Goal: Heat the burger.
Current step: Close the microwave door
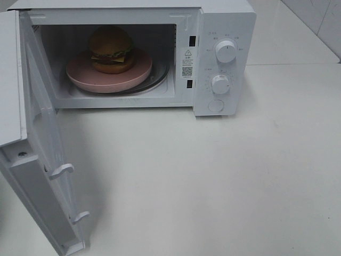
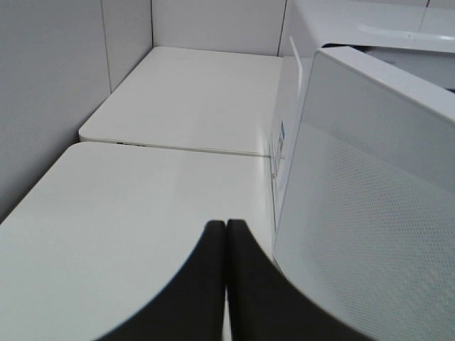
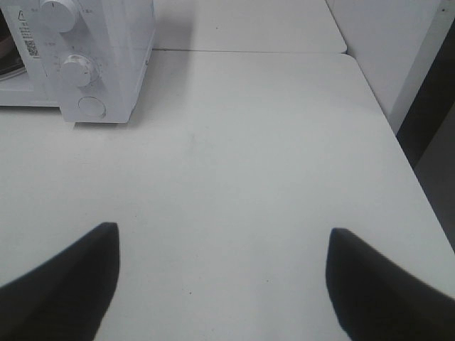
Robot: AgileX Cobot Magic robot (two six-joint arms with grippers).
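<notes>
The burger (image 1: 111, 49), with a golden-brown bun, cheese and a dark patty, sits on a pink plate (image 1: 109, 76) inside the open white microwave (image 1: 224, 21). The microwave door (image 1: 48, 160) stands swung out to the left. Neither gripper shows in the exterior high view. My left gripper (image 2: 226, 226) is shut and empty, just outside the open door (image 2: 370, 213). My right gripper (image 3: 222, 234) is open and empty over the bare table, to the right of and in front of the microwave's control panel (image 3: 78, 67).
The microwave has two knobs (image 1: 225, 52) (image 1: 220, 84) and a round button (image 1: 215, 105) on its right panel. The white table (image 1: 213, 181) spreads in front. Tiled wall lies at the back right, and a table edge shows in the right wrist view (image 3: 398, 135).
</notes>
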